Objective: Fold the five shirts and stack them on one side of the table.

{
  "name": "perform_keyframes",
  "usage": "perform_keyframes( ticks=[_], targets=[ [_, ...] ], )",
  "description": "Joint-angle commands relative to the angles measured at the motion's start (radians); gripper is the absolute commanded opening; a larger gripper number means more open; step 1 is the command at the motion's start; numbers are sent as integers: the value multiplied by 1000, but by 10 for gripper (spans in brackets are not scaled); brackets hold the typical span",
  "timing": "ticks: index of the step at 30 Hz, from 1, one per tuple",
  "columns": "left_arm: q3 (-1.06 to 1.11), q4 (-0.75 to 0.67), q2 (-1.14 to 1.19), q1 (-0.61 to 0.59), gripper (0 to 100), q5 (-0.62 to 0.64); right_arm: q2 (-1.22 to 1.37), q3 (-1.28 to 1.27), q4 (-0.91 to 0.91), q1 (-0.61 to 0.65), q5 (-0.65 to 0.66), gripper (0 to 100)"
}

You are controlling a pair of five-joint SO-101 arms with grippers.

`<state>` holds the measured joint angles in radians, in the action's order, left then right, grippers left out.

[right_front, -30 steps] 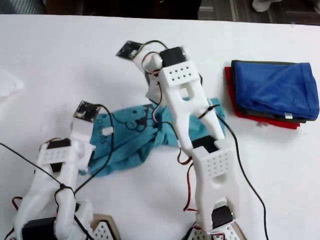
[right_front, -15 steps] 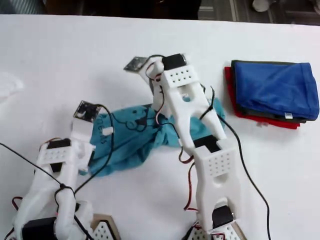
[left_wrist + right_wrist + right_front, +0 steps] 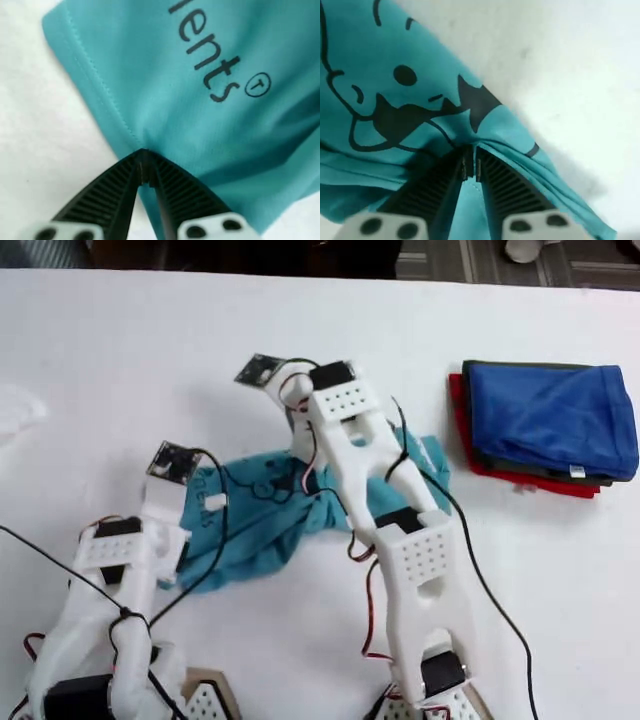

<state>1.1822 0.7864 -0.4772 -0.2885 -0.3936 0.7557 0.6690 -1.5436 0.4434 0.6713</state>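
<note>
Between the two arms on the white table (image 3: 120, 360) lies the crumpled teal shirt (image 3: 260, 525) — left gripper (image 3: 145, 172) and right gripper (image 3: 470, 167) each pinched tight on its fabric; folded shirts (image 3: 550, 415) stacked at the table's side.

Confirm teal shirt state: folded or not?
Not folded. The teal shirt lies crumpled and bunched, with the left gripper and right gripper each pinching its fabric.

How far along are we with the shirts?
Done: a folded stack sits on the table, blue on top, dark and red layers beneath; the exact count is unclear. In hand: the teal shirt lies crumpled mid-table, pinched by the left hand and the right hand. Left: folding it and adding it to the stack.
</note>
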Motion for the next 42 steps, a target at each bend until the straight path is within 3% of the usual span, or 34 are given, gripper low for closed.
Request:
perform_keyframes(
  ticks=[1, 5, 15, 24, 28, 31, 36, 42],
  targets=[
    [-30, -17, 2, 5, 26, 5, -125, 121, -122, 4, -8, 19],
    [-30, -17, 2, 5, 26, 5, -199, 143, -220, -16, -5, 19],
    [-30, -17, 2, 5, 26, 5, -217, -91, -217, -171, 3, 19],
    [-30, -17, 2, 5, 26, 5, -206, -272, 76, -275, 58, 19],
    [-30, -17, 2, 5, 26, 5, -219, -276, 91, -283, 51, 19],
    [-30, -17, 2, 5, 26, 6, -268, -247, 24, -268, 46, 19],
    [-30, -15, -5, 5, 26, 9, -407, -250, -58, -113, -23, 19],
    [-38, 2, -6, -49, 26, 12, -400, -327, 25, 71, -101, 19]
  ],
)
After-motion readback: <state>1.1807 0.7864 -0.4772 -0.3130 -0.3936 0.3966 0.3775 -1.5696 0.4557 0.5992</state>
